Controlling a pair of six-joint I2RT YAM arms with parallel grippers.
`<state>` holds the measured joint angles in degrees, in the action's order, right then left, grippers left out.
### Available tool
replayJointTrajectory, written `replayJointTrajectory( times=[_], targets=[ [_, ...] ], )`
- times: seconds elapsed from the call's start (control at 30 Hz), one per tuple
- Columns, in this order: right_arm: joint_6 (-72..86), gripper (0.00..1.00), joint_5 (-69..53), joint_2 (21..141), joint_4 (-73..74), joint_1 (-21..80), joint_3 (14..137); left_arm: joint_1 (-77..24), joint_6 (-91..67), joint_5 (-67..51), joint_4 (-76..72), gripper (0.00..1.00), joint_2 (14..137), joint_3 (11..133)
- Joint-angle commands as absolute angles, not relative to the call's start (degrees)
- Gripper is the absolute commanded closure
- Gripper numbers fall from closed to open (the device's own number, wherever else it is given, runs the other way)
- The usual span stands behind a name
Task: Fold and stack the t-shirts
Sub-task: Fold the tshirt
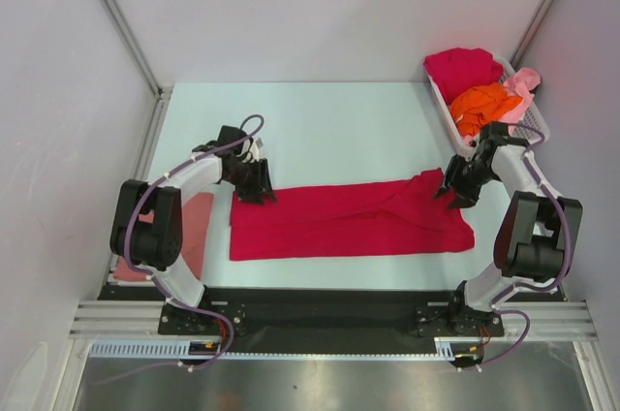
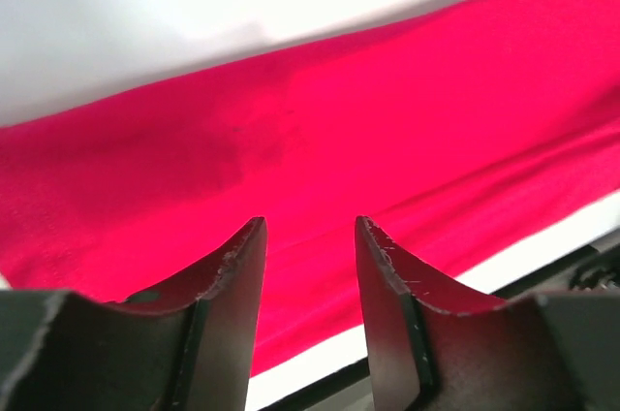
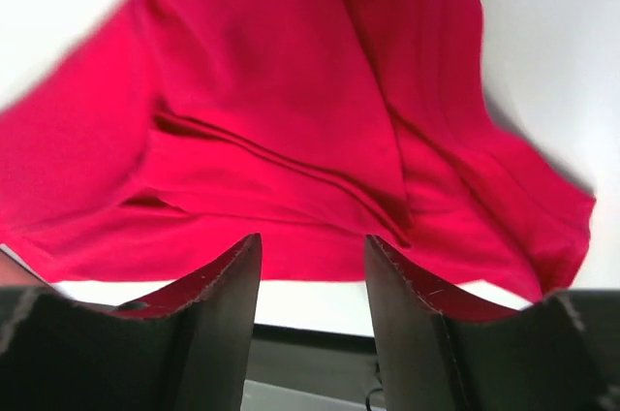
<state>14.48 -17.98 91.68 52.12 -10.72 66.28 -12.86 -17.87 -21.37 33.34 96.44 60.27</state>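
Note:
A crimson t-shirt lies folded into a long band across the middle of the table. My left gripper hovers at the band's far left corner, open, with nothing between its fingers. In the left wrist view that gripper looks along the red cloth. My right gripper is at the shirt's far right end, where the cloth is bunched. It too is open and empty. In the right wrist view this gripper hangs over the rumpled red folds. A salmon pink t-shirt lies flat at the left, partly under the left arm.
A white slotted basket stands at the back right. It holds a second crimson shirt, an orange one and a light pink one. The black base rail runs along the near edge.

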Motion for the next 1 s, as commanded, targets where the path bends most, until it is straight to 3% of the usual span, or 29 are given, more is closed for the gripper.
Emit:
replayJointTrajectory(
  times=[0.0,0.5,0.97],
  targets=[
    [14.4,0.48,-15.9,90.2,55.3,-10.7,64.8,-13.1,-16.1,-26.2,32.4,0.52,96.2,63.4],
    [11.5,0.46,-10.5,94.1,55.5,-10.5,63.2,-13.5,-16.5,-27.5,31.4,0.53,96.5,61.5],
    [11.5,0.58,-12.6,96.5,52.1,-9.2,61.7,-13.5,-16.2,-26.1,31.6,0.53,95.2,60.5]
  ],
)
